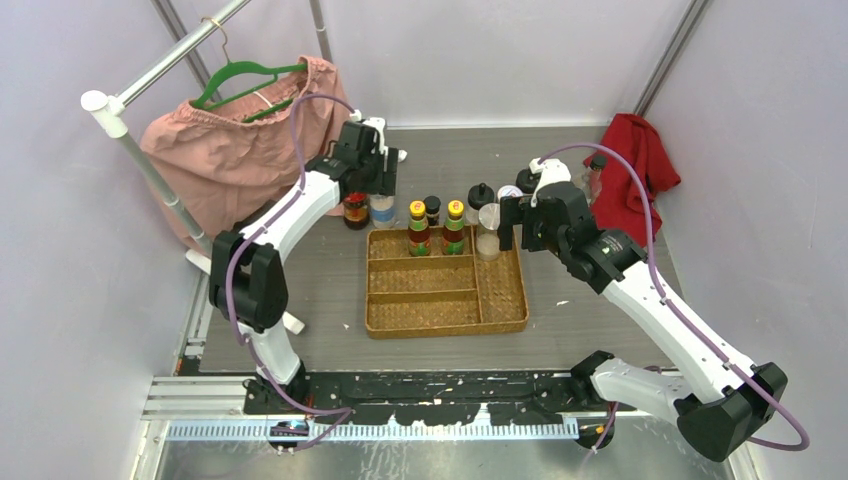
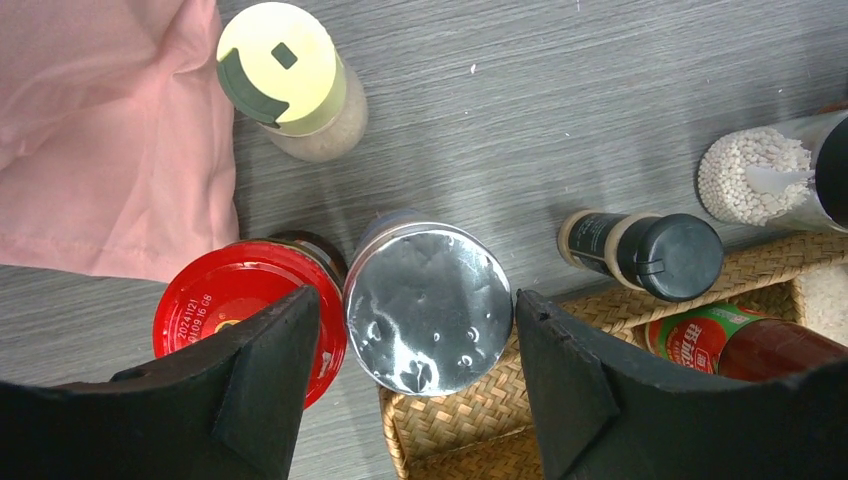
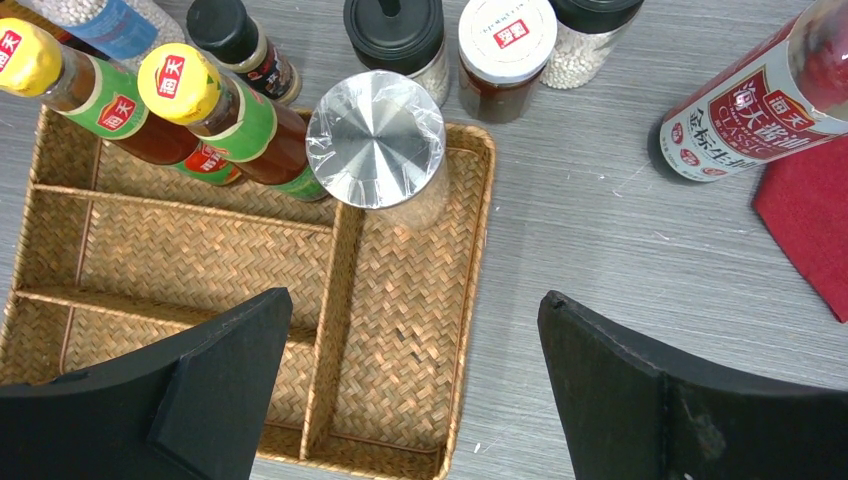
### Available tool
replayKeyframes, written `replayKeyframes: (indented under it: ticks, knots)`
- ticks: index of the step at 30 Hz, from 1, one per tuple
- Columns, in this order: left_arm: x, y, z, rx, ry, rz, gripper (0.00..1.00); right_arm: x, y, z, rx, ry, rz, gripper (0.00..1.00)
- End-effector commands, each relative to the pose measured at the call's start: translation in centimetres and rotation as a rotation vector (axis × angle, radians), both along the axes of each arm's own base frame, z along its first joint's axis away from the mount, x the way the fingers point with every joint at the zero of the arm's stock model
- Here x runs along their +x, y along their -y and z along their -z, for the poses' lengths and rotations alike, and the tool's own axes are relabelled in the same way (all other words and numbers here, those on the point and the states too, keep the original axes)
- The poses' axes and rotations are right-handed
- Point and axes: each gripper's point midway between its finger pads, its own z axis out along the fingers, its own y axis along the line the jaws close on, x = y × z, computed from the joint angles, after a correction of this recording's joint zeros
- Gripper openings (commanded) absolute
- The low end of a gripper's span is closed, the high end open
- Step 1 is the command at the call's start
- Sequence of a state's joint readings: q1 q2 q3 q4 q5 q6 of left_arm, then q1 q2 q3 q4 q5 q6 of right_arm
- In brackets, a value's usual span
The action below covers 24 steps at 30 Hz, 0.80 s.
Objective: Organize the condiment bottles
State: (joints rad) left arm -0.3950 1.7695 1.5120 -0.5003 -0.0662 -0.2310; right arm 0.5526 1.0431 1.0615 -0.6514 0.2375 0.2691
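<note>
The left gripper [image 2: 418, 300] is held open, its fingers [image 2: 270, 390] set on either side of a silver-lidded shaker [image 2: 428, 320]. This shaker is stood on the table [image 2: 600, 100] just beside the tray [image 2: 460, 430], with a red-lidded jar [image 2: 215, 305] close against it. The right gripper [image 3: 412, 298] is spread wide above the tray and nothing is held in it. Two yellow-capped bottles [image 3: 185, 90] are stood in the tray's far compartment, and a second shaker [image 3: 375, 140] in its long right compartment. Other bottles [image 3: 400, 30] are lined up on the table behind the tray.
</note>
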Motion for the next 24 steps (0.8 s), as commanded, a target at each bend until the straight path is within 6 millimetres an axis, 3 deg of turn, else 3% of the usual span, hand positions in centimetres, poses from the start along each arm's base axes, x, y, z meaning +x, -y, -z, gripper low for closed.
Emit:
replayKeyframes:
  ticks: [1,17,24]
  knots:
    - [-0.2,1.0,0.2,-0.003,-0.015,0.024,0.72,0.6,-0.7,-1.0,0.033,0.037,-0.006,1.00]
    - [-0.2,0.9,-1.7,0.017,0.026,0.024,0.74,0.8,-1.0,-0.8,0.037,0.031,-0.015,1.00]
    - [0.2,1.1,-0.9,0.025,0.008,0.024,0.66,0.7,-0.9,-1.0,0.034,0.035,-0.014,1.00]
